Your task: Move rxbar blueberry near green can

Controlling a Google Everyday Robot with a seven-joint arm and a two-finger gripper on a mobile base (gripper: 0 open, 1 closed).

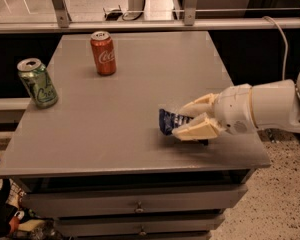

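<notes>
The rxbar blueberry (166, 120) is a dark blue wrapper with white lettering at the front right of the grey table (130, 134). My gripper (179, 121) comes in from the right and is shut on the bar's right end, holding it slightly above the tabletop. The bar's left part shows between the cream fingers (196, 129), and its right end pokes out below the near one. The green can (37, 82) stands upright at the table's left edge, far to the left of the bar.
A red cola can (103, 53) stands upright at the back left of the table. Drawers (135, 206) sit below the tabletop. A railing and a cable (282, 34) run behind the table. The table's front edge is close below the gripper.
</notes>
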